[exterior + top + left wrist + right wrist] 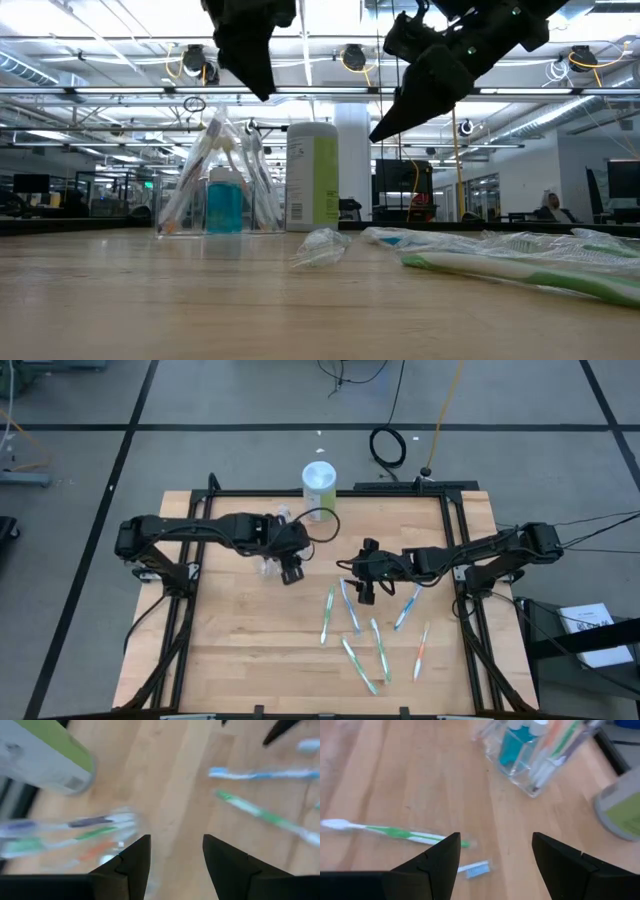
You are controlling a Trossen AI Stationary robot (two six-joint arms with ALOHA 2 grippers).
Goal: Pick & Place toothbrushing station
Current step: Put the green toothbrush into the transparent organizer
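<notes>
Nearest the low camera, a green-and-white toothbrush lies across the lower right of the frame on the table, in front of a loose heap of others.

The task looks partly done. The clear container stands left of centre in the low view, beside a tall white-and-green bottle, and already holds several brushes and a small blue tube. About seven toothbrushes are scattered across the lower centre of the high view (each apparently to be carried over one by one).

The right gripper hovers over that scatter's upper edge, fingers wide apart and empty. The left gripper hangs beside the container at centre left, likewise spread and empty.

A crumpled clear wrapper sits mid-table.
</notes>
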